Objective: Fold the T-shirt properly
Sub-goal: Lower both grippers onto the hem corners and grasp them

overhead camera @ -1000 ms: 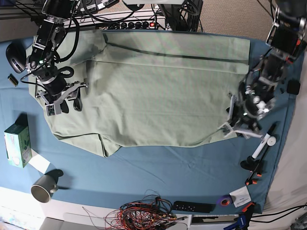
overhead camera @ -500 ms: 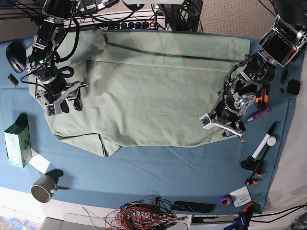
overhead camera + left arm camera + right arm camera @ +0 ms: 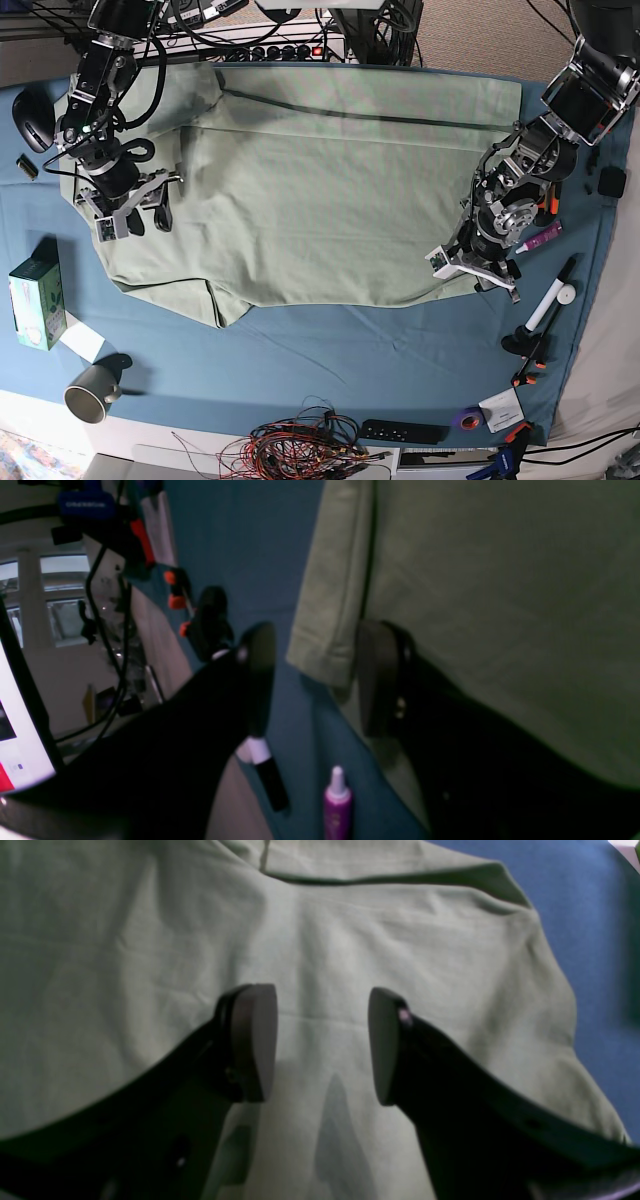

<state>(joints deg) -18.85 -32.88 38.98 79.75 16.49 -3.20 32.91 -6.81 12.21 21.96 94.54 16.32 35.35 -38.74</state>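
Blue table cloth (image 3: 330, 345) under T-shirt (image 3: 330, 190); left gripper (image 3: 312, 680) jaws apart straddling shirt corner, right gripper (image 3: 322, 1040) spread, empty.

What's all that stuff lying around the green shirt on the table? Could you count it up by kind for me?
T-shirt: 1
Mug: 1
Green box: 1
Computer mouse: 1
Purple bottle: 1
Purple tape roll: 1
White marker: 1
Black remote: 1
Wire bundle: 1
Total: 9
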